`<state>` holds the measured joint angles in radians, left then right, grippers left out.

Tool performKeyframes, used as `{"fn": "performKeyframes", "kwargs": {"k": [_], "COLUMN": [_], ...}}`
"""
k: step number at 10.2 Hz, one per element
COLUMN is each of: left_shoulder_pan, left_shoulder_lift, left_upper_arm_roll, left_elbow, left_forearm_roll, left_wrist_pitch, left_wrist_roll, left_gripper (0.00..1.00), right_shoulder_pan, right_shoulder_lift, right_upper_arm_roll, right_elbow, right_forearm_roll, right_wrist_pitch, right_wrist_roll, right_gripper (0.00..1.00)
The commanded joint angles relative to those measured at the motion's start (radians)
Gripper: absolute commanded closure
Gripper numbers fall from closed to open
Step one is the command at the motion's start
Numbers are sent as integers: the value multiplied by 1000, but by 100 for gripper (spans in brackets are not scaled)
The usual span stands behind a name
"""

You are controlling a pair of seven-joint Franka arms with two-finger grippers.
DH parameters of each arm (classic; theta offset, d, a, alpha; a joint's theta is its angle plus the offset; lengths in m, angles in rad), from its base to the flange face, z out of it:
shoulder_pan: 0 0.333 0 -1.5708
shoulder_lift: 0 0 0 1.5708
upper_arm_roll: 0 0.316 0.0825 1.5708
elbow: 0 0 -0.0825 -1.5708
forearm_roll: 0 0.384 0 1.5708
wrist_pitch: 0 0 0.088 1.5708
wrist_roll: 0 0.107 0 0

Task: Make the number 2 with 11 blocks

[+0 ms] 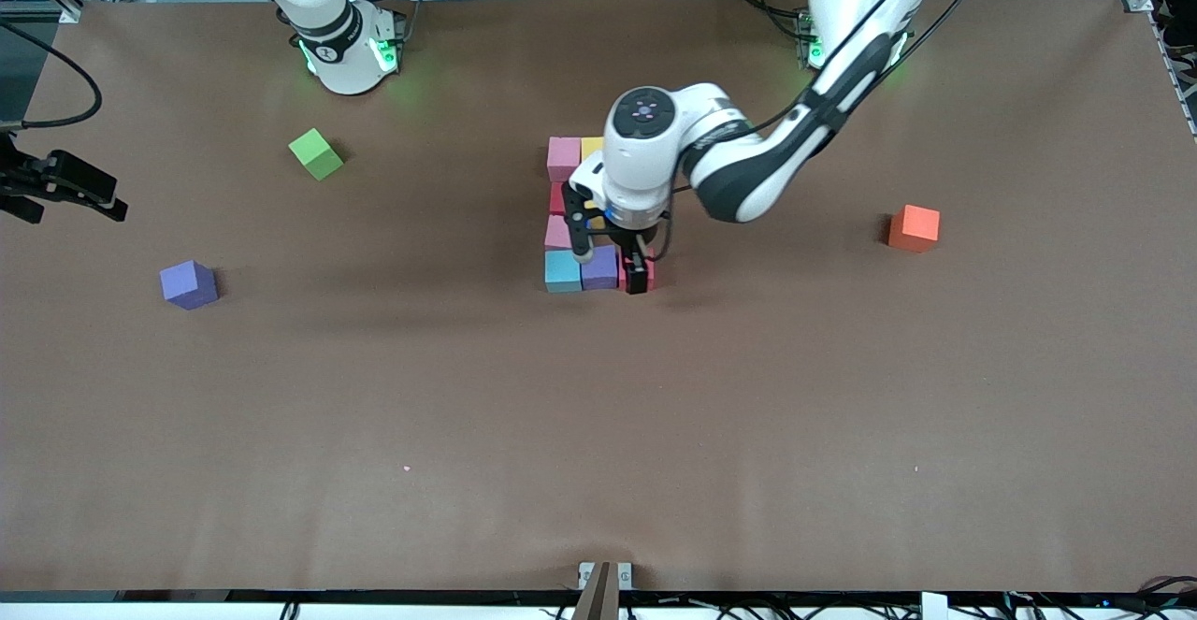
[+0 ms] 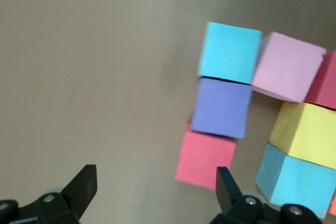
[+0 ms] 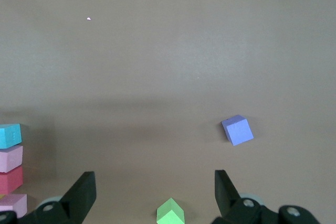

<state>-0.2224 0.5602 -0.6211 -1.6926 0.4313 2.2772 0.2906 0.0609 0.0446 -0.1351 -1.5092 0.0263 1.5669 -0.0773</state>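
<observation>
Left wrist view: my left gripper is well above the bottom row of the 2, fingers spread wide and holding nothing. One finger is high above the red block, the other stands over bare table. That red block looks a touch skewed, its corner poking out past the purple block it touches.

Here's the risk as I see it: if a finger were down close to it, any sideways drift as I lift could clip the red block and drag it out of line, or shove it into purple and ripple the row toward the blue block. Foam is light, so it likely slides easily.

From the front, the digit sits mid-table. Its long axis runs from the robot bases toward the front camera, with the pink and yellow top row nearest the bases and the blue-purple-red foot nearest the camera. My wrist hides the middle, so I can't count every block.

My right gripper waits at the right arm's end of the table, fingers parted and empty, off to the side of the green cube, with a stray purple cube near it. An orange block lies loose toward the left arm's end.
</observation>
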Motion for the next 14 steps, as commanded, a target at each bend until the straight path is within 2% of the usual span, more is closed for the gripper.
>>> {"fn": "performKeyframes", "kwargs": {"k": [1,3,5,7,8,10,12,14], "left_shoulder_pan": [82,202,283,295,313,319,318,311], "left_shoulder_lift": [-129,-212,-223,-227,-285,-386,-462,-514], "left_upper_arm_roll": [0,3,56,147,193,312,427,481], "left_elbow": [-24,-22,29,173,198,200,192,194], "left_forearm_roll": [-161,-317,-414,-413,-404,-399,-381,-384], "left_wrist_pitch": [-33,-112,-224,-449,-526,-628,-671,-729], "left_wrist_roll": [-2,-8,-10,-19,-28,-34,-50,-105], "left_gripper": [0,0,0,0,0,0,0,0], "right_shoulder_pan": [-1,-1,2,4,4,5,5,11], "right_shoulder_lift": [-3,-3,1,1,1,1,-2,-6], "right_upper_arm_roll": [2,2,2,2,2,2,2,3], "right_elbow": [0,-2,-3,-3,-3,-3,-3,-3], "right_forearm_roll": [-14,-13,-13,-13,-14,-13,-11,-5], "right_wrist_pitch": [-7,-5,1,2,2,1,-4,-7], "right_wrist_roll": [-9,-9,-7,-4,-2,-2,-2,-2], "right_gripper": [0,0,0,0,0,0,0,0]}}
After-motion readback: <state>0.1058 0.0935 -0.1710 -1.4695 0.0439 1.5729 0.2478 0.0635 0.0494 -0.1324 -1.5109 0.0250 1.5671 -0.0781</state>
